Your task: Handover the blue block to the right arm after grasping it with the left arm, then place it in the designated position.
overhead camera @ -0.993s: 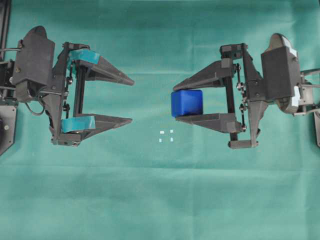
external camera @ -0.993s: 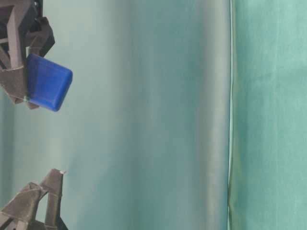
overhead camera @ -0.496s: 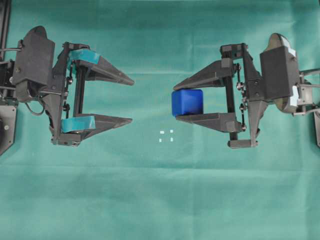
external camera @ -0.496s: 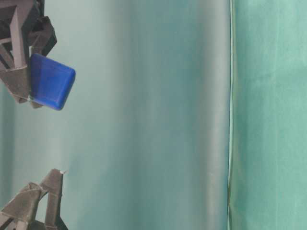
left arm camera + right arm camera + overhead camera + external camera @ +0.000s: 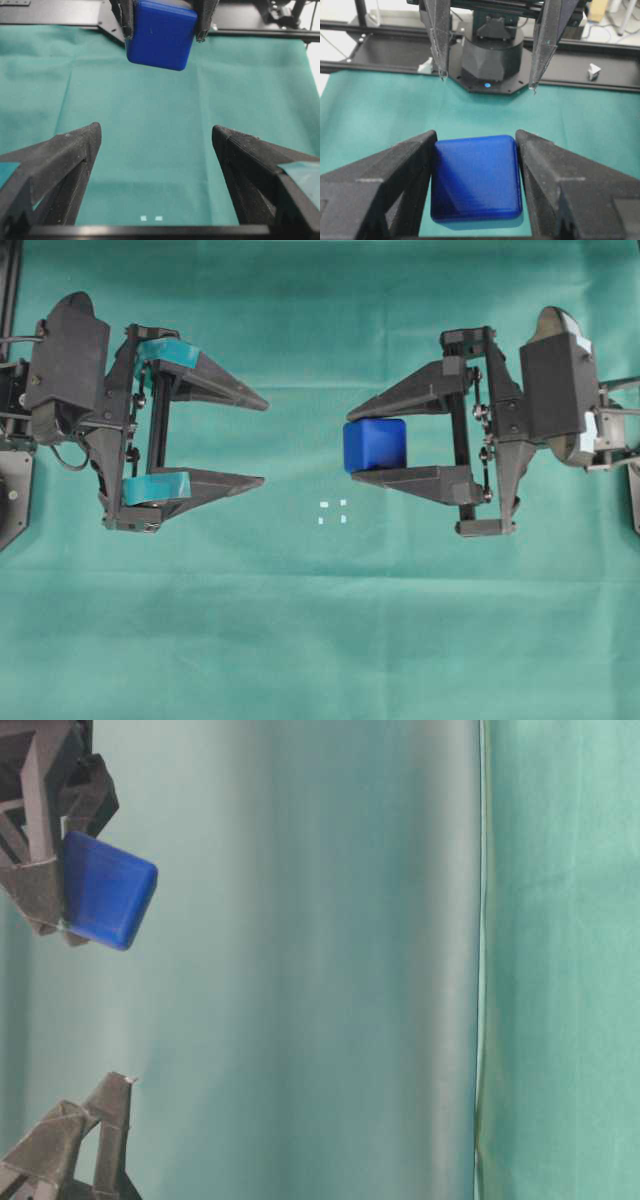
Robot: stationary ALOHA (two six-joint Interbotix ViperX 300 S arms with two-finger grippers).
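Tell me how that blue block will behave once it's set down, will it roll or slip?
The blue block looks rigid: its sides stay flat in the right hand. Flat faces suggest it would sit still, not roll. Its smooth, rounded edges could let it slip, since it hangs tilted in the table-level view.

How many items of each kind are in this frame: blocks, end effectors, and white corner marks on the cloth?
Blue block: 1
End effectors: 2, the left end effector and the right end effector
White corner marks: 4
Total: 7
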